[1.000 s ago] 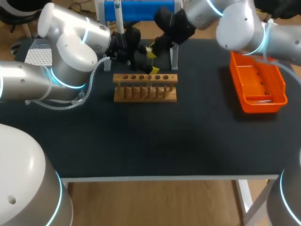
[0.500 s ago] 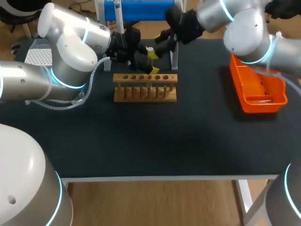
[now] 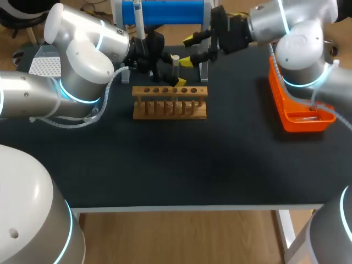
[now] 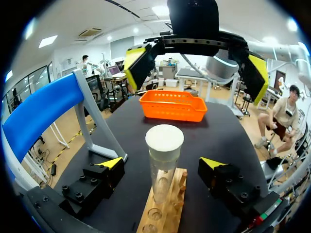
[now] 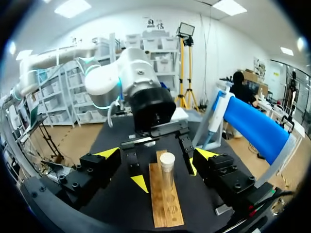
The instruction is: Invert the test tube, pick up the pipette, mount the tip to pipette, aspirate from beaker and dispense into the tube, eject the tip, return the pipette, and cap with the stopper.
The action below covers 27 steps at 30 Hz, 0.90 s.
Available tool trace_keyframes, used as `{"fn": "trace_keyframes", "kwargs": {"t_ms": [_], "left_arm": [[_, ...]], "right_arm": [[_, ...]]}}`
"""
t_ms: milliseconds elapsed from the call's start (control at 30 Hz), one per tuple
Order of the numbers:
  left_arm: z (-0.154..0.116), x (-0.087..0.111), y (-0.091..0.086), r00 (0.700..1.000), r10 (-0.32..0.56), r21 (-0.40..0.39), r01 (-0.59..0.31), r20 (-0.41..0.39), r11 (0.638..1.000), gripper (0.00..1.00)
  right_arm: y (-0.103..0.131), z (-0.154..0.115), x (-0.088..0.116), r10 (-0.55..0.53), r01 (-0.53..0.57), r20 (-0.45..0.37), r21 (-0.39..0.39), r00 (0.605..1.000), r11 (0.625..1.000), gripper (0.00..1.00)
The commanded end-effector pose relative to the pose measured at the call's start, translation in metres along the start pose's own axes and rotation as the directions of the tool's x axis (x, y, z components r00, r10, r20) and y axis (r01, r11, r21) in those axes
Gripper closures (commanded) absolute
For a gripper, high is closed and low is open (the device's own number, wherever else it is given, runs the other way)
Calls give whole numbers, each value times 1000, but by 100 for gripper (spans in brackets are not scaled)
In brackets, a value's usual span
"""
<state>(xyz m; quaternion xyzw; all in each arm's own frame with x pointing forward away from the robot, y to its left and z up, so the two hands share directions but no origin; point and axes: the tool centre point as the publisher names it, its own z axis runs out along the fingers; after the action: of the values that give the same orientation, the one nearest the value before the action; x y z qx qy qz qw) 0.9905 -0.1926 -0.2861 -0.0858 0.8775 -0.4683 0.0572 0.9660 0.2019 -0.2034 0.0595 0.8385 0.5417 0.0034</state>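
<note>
In the upper middle of the head view, the left arm's black two-fingered gripper is released; its yellow-tipped fingers stand either side of the clear glass test tube, and its own wrist view shows a gap on each side; the tube stands upright in one of the middle holes of the light wooden rack, with a round white stopper seated on its mouth; just right of the tube, the right arm's gripper is spread wide, holds nothing and is clear of the stopper; along the top edge behind them stands the blue-barred pipette stand, though it cannot be told whether the pipette hangs there; at the far right lies the orange plastic basket. Judged from this, the task looks all but done: the tube is racked and capped, and neither gripper carries the pipette or a tip; whether liquid sits in the tube cannot be made out; what seems left is for the right gripper to close and come to the stopper, likely to press it down, before both arms draw clear.
</note>
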Motion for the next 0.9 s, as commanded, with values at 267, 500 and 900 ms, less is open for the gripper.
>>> {"fn": "trace_keyframes", "kwargs": {"t_ms": [267,500,900], "left_arm": [[0,-1,0,1000,-1,-3,1,-4,1000,0],[0,-1,0,1000,-1,-3,1,-4,1000,0],[0,-1,0,1000,-1,-3,1,-4,1000,0]], "right_arm": [[1,-1,-1,-19,10,-64,-135,998,991,100],[5,4,2,-54,37,-93,-183,994,982,100],[10,10,2,-165,138,-92,-247,982,959,100]]}}
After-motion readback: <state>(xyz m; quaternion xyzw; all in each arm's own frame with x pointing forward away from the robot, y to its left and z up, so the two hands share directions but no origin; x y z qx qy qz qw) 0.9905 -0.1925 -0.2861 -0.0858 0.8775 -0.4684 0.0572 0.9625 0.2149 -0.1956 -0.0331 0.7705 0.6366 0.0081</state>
